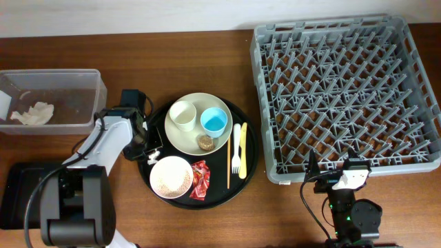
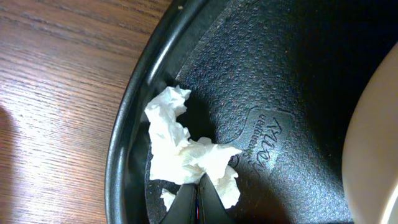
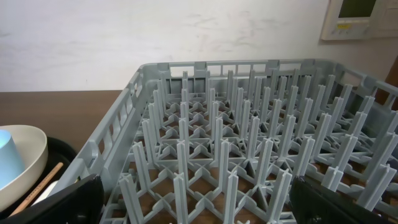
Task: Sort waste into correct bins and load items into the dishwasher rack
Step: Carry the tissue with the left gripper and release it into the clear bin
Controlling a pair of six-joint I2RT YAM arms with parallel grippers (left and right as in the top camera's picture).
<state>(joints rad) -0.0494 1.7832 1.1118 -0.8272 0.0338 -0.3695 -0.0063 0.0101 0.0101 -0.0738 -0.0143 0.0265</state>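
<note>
My left gripper (image 2: 198, 186) is shut on a crumpled white napkin (image 2: 186, 149) that lies at the left inner edge of the big round black tray (image 2: 134, 112); in the overhead view the gripper is at the tray's left side (image 1: 151, 156). The cream plate (image 1: 200, 131) holds a white cup (image 1: 183, 115), a light blue cup (image 1: 215, 122) and a brown lump (image 1: 205, 142). A white bowl (image 1: 171, 176) with rice, a red wrapper (image 1: 200, 180), a wooden stick (image 1: 229, 162), a white fork (image 1: 236, 148) and a yellow knife (image 1: 243, 146) lie on the tray. My right gripper (image 3: 199, 205) is open and empty at the front edge of the grey rack (image 1: 344, 96).
A clear tub (image 1: 83, 79) at the far left holds another white napkin (image 1: 31, 114). A shallow black tray (image 1: 17, 196) sits at the front left, partly under my left arm. The rack (image 3: 249, 143) fills the right wrist view, with the plate (image 3: 31, 149) at its left.
</note>
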